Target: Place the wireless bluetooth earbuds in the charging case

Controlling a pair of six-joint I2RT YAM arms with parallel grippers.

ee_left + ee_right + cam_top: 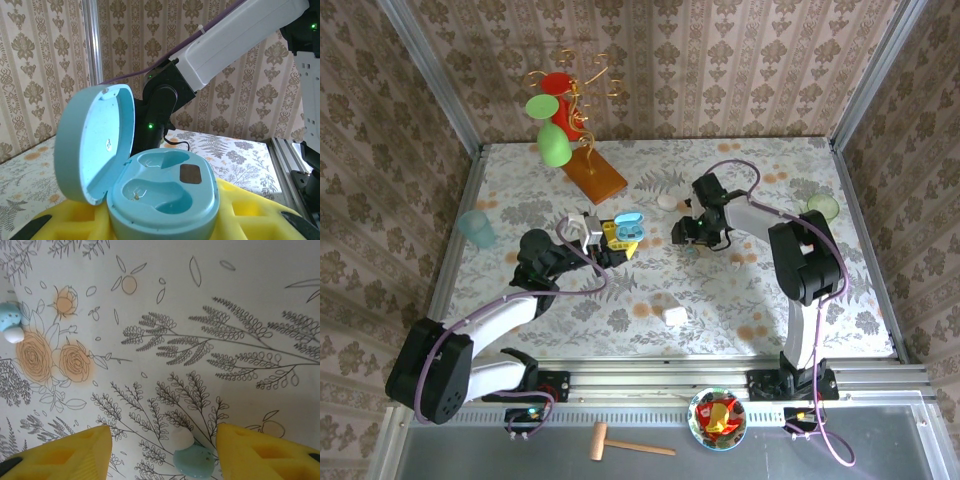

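An open pale blue charging case sits between the yellow fingers of my left gripper, which is shut on it. Its lid stands up at the left, and both wells are empty. In the top view the case is held just above the table's middle by the left gripper. My right gripper hangs open over the tablecloth. A pale blue earbud with a white tip lies between its fingers, close to the right finger. A second earbud lies at the far left. The right gripper is just right of the case.
A white case lies behind the right gripper and another white case lies nearer the front. A mug tree stands at the back, a blue cup at the left, a green cup at the right.
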